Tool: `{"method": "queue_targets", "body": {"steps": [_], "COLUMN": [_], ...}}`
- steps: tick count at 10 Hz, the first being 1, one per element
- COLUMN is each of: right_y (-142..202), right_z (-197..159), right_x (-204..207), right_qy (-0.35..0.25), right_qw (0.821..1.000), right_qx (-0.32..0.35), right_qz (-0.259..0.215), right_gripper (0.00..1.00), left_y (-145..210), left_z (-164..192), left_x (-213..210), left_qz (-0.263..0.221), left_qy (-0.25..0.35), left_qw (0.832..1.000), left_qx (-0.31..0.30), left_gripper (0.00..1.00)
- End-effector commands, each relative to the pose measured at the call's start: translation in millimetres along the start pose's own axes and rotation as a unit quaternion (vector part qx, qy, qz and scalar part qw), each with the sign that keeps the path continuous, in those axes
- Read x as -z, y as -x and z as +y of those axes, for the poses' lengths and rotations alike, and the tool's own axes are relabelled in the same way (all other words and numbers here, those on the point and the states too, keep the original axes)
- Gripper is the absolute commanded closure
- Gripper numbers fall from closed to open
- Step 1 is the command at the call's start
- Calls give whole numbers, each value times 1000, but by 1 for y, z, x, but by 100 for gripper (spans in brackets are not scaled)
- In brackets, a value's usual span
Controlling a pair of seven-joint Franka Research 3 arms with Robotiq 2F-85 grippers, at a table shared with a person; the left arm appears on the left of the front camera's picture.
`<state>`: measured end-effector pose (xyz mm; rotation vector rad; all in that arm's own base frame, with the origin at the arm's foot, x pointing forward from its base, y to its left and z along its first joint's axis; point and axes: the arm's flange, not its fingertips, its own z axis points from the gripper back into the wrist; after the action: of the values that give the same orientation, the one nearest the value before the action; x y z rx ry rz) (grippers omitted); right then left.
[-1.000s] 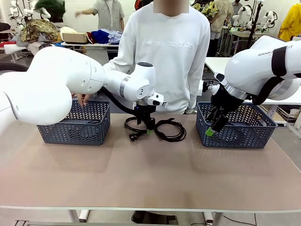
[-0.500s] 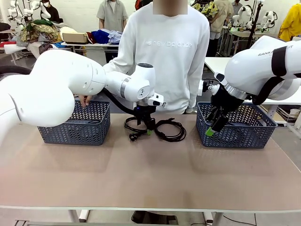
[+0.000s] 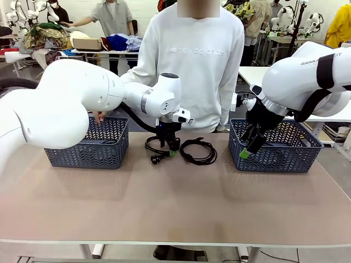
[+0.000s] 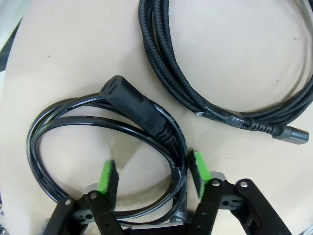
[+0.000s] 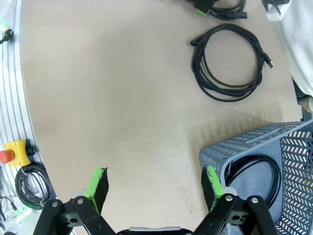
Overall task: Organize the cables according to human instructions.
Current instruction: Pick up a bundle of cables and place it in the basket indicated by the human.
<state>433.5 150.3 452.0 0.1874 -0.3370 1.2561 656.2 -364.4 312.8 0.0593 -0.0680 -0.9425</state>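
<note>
I take this for a robot lab in a shared hall. Beyond my table [image 3: 175, 208], another table [image 3: 104, 53] carries heaped clothes [image 3: 45, 34] and a cardboard box [image 3: 88, 44], with a person [image 3: 111, 15] standing there. A red stop button [image 5: 7, 156] sits beside my table's metal rail [image 5: 12, 88].

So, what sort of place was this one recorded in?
Probably a robot lab or data-collection workshop, not a home: a plain work table with blue-grey lattice baskets, a table behind piled with clothes, and a yellow emergency-stop box beside the table.
</note>
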Motion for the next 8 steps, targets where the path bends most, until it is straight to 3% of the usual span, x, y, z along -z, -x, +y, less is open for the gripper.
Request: {"method": "queue_targets", "body": {"steps": [1,8], "right_y": [-2,-2], "right_z": [0,0], "right_x": [-2,-2], "right_qy": [5,5], "right_qw": [1000,1000], "right_qx": [5,5], "right_qz": [5,5], "right_gripper": [0,0], "left_y": [-4,0], "left_z": [4,3], "left_x": [-2,-10], "left_qz": [7,-1], "left_qy": [-9,-10], "left_qw": [1000,1000], "left_qx": [-11,-22], "left_gripper": [37,100]}}
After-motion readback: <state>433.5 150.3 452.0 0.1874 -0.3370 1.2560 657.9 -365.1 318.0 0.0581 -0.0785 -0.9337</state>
